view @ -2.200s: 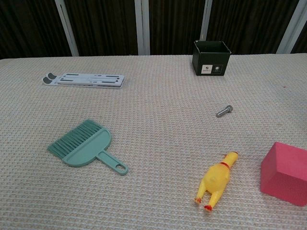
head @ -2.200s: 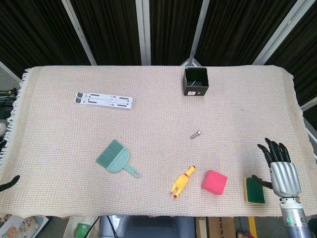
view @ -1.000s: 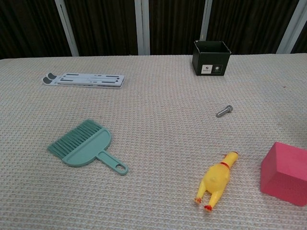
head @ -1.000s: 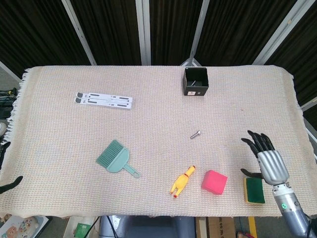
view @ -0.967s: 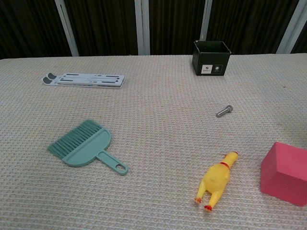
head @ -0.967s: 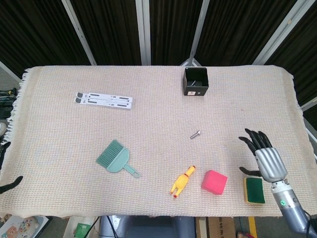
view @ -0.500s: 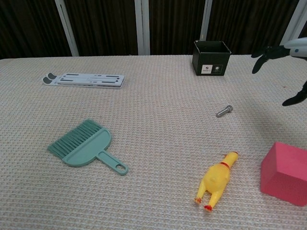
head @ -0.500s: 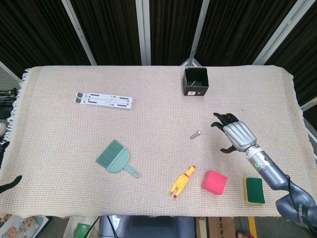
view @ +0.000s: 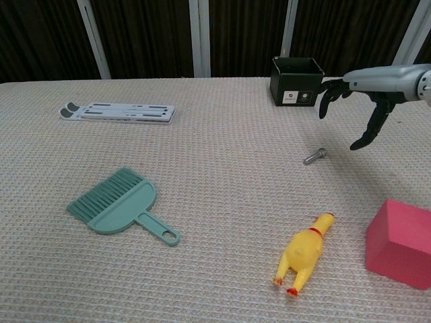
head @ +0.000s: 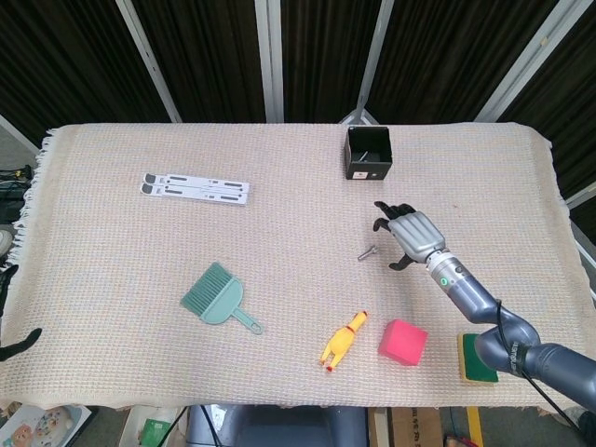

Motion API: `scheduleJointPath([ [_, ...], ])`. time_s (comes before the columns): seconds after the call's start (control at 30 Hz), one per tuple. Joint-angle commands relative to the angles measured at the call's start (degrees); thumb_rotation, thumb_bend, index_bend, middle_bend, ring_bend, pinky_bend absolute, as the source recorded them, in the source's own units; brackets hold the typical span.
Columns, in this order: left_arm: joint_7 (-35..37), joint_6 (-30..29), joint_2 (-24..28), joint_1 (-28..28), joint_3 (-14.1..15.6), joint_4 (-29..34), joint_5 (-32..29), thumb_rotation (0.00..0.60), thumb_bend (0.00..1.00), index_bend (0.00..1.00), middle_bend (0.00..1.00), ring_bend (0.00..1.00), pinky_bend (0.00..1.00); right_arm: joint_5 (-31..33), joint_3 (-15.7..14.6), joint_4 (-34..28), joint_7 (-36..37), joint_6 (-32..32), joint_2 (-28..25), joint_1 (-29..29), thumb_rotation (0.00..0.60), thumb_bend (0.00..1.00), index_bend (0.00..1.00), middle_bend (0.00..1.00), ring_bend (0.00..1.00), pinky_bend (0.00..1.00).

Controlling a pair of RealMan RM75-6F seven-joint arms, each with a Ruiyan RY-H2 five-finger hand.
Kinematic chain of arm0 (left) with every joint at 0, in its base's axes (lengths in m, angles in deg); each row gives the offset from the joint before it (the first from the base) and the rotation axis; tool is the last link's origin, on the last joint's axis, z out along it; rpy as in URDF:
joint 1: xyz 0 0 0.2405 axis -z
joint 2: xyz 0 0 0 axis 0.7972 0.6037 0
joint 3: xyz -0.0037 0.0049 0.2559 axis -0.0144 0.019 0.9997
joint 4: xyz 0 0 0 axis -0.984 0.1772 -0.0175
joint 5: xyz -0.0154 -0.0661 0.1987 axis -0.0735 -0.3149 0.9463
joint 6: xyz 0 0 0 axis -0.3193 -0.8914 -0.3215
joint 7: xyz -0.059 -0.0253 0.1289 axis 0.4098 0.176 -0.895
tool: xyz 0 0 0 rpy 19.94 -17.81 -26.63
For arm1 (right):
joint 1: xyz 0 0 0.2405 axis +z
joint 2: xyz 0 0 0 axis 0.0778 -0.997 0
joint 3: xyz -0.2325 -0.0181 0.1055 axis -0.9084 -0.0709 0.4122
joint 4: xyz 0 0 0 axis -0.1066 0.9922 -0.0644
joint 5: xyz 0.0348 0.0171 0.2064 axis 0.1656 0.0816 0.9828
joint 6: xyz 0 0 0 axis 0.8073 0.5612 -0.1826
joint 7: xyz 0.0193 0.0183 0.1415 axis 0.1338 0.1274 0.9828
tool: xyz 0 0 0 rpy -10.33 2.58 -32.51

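Observation:
My right hand (head: 408, 233) hovers open, fingers spread and curved down, just right of a small metal bolt (head: 367, 251) on the woven cloth. The chest view shows the same hand (view: 360, 94) raised above the cloth, its fingertips over and right of the bolt (view: 314, 156), not touching it. Only two dark fingertips of my left hand (head: 17, 344) show at the table's near-left edge, well apart and holding nothing.
A black open box (head: 370, 154) stands behind the right hand. Near the front lie a yellow rubber chicken (head: 343, 340), a pink cube (head: 402, 342) and a green-yellow sponge (head: 478, 358). Further left lie a teal hand brush (head: 219, 296) and a white folded stand (head: 196, 189).
My right hand has travelled from beside the sponge at the near-right edge, away, down and leftward, to just right of the bolt. No object has moved.

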Motion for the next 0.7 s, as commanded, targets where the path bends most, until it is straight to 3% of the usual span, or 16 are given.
scheduleJointPath([
  [0.03, -0.2, 0.2, -0.1, 0.2, -0.1, 0.0, -0.3, 0.6, 0.24, 0.11, 0.0, 0.0, 0.0, 0.4, -0.6, 2.5, -0.4, 0.0, 2.5, 0.9, 0.6, 0.09, 0.39, 0.09, 0.18, 0.16],
  [0.5, -0.3, 0.2, -0.1, 0.2, -0.2, 0.1, -0.7, 0.6, 0.24, 0.11, 0.0, 0.0, 0.0, 0.6, -1.7, 7.3, 0.3, 1.0, 7.6, 2.6, 0.6, 0.22, 0.47, 0.11, 0.2, 0.19],
  [0.7, -0.4, 0.4, -0.1, 0.3, -0.3, 0.0, -1.0, 0.6, 0.24, 0.11, 0.0, 0.0, 0.0, 1.4, -1.8, 9.3, -0.3, 1.0, 9.5, 3.2, 0.6, 0.23, 0.48, 0.12, 0.21, 0.19],
])
